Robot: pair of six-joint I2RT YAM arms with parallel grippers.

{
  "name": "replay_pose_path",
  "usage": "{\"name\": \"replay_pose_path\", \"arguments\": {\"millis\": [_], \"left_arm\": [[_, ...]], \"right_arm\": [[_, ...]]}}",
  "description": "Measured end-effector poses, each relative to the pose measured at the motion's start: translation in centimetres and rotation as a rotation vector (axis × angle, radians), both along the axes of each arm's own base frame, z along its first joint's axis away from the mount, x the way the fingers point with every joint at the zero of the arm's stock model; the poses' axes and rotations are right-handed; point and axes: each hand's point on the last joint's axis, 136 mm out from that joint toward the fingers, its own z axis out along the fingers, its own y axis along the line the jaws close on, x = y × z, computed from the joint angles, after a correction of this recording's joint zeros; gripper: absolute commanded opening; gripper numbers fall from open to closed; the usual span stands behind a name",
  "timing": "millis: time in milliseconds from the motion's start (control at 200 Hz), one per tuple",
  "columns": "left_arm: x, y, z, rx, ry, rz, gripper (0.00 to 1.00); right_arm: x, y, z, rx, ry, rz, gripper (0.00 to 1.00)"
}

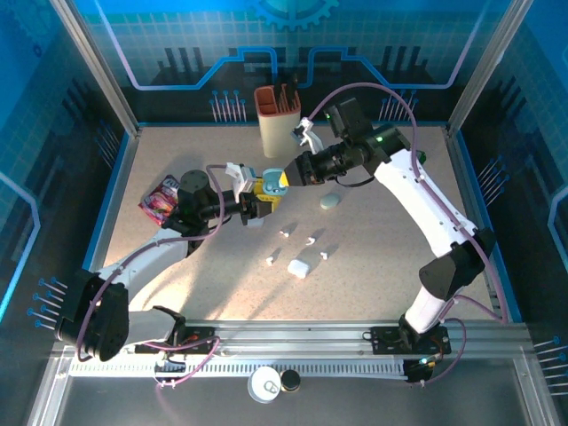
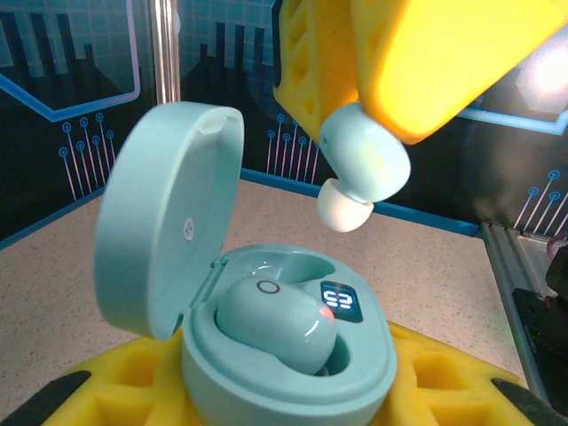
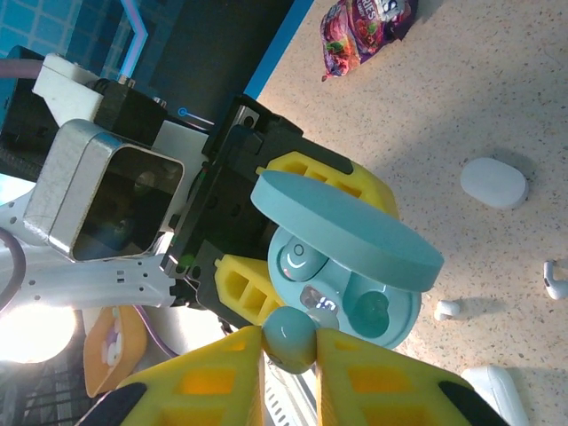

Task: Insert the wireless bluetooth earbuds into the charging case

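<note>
In the middle of the top view, a little above centre, the left gripper is clamped on the teal charging case, its two yellow fingers pressing the body of the case from both sides. The lid stands open and upright at the left of the left wrist view. In the left socket one second teal earbud is already seated, and beside it a small lit display is seen. In the right wrist view the other socket is vacant. The right gripper comes from the upper right of the top view and its yellow fingers are closed tight on the teal earbud. This earbud hangs in the upper centre of the left wrist view, above the open case and apart from it, with its pale ear tip pointing down and to the left. On the table, below the two grippers in the top view, several white earbuds lie scattered, well apart from each other, and a white case lies near them. A pale round case lies to the right of centre, a purple snack packet at the left, and a brown holder stands at the upper centre
</note>
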Motion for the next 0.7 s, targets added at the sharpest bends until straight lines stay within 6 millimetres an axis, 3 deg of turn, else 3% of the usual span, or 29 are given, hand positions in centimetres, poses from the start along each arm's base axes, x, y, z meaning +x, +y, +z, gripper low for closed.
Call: {"name": "replay_pose_path", "arguments": {"millis": [700], "left_arm": [[-0.2,-0.1,0.2,-0.004,-0.003,-0.01,0.36]], "right_arm": [[0.5,-0.3,-2.3,-0.074,0.026,-0.012,0.2]]}}
